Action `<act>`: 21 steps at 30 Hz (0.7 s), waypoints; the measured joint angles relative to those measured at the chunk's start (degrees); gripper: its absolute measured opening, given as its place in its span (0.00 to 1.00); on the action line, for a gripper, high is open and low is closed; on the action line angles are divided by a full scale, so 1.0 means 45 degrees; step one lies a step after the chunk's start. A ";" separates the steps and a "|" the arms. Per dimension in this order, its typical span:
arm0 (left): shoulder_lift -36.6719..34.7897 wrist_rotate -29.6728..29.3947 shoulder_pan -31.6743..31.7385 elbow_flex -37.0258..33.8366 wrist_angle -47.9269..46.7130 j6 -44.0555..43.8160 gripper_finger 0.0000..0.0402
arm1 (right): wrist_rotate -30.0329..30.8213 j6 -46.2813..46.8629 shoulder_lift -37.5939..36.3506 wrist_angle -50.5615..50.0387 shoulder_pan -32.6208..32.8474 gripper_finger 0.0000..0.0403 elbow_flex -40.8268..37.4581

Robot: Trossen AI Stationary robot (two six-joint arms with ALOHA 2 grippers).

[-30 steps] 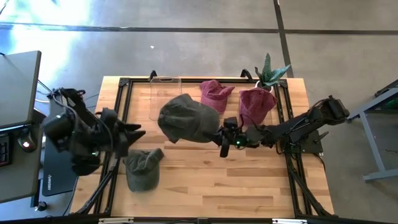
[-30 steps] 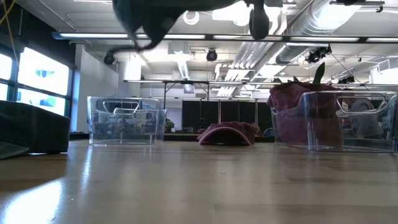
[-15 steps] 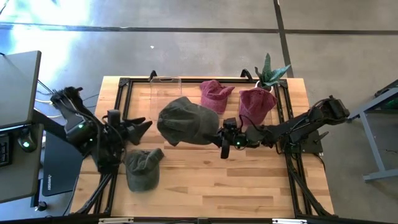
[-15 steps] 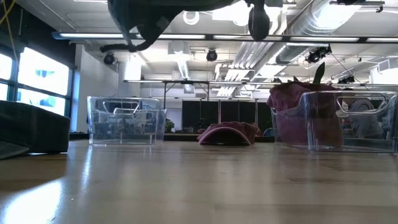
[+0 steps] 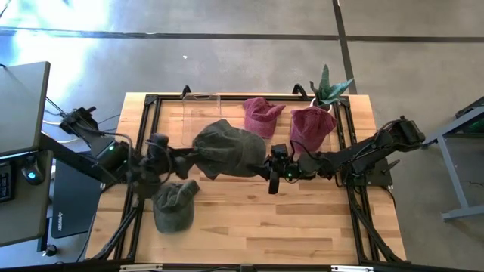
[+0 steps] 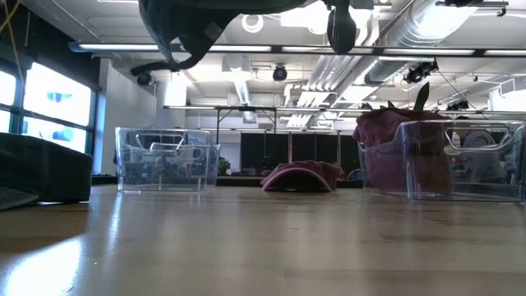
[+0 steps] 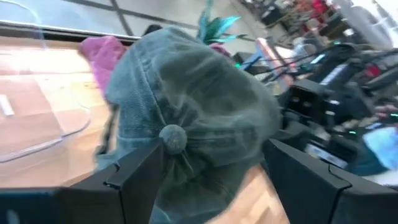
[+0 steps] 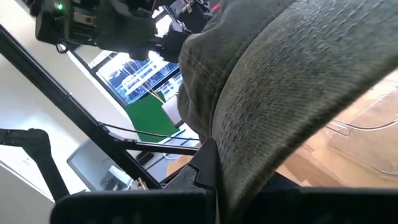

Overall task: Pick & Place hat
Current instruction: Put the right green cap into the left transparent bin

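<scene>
Right gripper [image 5: 266, 168] clamps the rim of the olive-green cloth cap [image 5: 227, 149], holding it aloft above the wooden table [image 5: 302, 219]. Left gripper [image 5: 184, 157], fingers spread wide, faces the cap's crown, likely for handover.

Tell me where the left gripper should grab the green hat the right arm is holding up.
Probably the free edge of the green hat facing the left gripper, coming in level from the left. The right gripper pinches the opposite edge, so the crown hangs off the table between them. In the left wrist view the open fingers already straddle the top button; fabric there looks loose enough to pinch.
</scene>
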 joint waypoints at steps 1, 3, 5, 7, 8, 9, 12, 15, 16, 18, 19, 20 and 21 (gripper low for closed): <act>0.0051 0.0191 0.0278 0.0000 -0.0071 0.0000 0.67 | -0.0001 -0.0007 0.0000 0.0000 0.0000 0.02 0.0000; 0.0129 0.0719 0.0762 0.0000 -0.0210 0.0008 0.67 | 0.0002 -0.0029 0.0000 0.0000 0.0000 0.02 0.0000; 0.0107 0.1508 0.1063 0.0000 -0.0414 0.0010 0.67 | -0.0003 -0.0029 0.0000 -0.0005 0.0000 0.02 0.0000; 0.0021 0.2352 0.1189 0.0000 -0.0867 0.0000 0.67 | -0.0013 -0.0030 0.0000 -0.0019 0.0001 0.02 0.0000; -0.0007 0.2611 0.1179 0.0000 -0.1114 -0.0050 0.67 | -0.0013 -0.0032 0.0000 -0.0026 0.0001 0.02 0.0000; -0.0040 0.2740 0.1153 0.0000 -0.1341 -0.0142 0.67 | -0.0013 -0.0029 0.0000 -0.0024 0.0000 0.02 0.0000; -0.0065 0.2686 0.1151 0.0000 -0.1731 -0.0393 0.67 | -0.0014 -0.0034 0.0000 -0.0010 0.0002 0.02 0.0000; 0.0031 0.2650 0.1160 0.0000 -0.1335 0.0207 0.67 | 0.0003 -0.0139 0.0000 -0.0009 0.0065 0.02 0.0000; 0.0099 0.2654 0.1170 0.0000 -0.1011 0.0576 0.67 | 0.0012 -0.0235 0.0000 -0.0004 0.0114 0.02 0.0000; 0.0281 0.2747 0.1292 0.0000 -0.0260 0.1371 0.67 | 0.0016 -0.0268 0.0000 0.0005 0.0183 0.02 0.0000; 0.0389 0.2836 0.1374 0.0000 0.0214 0.1775 0.67 | 0.0016 -0.0271 0.0000 0.0001 0.0230 0.02 0.0000; 0.0446 0.2934 0.1446 0.0000 0.0694 0.2222 0.67 | 0.0020 -0.0272 0.0000 0.0000 0.0268 0.02 0.0000; 0.0464 0.3015 0.1495 0.0000 0.1158 0.2692 0.67 | 0.0029 -0.0272 0.0000 0.0000 0.0302 0.02 0.0000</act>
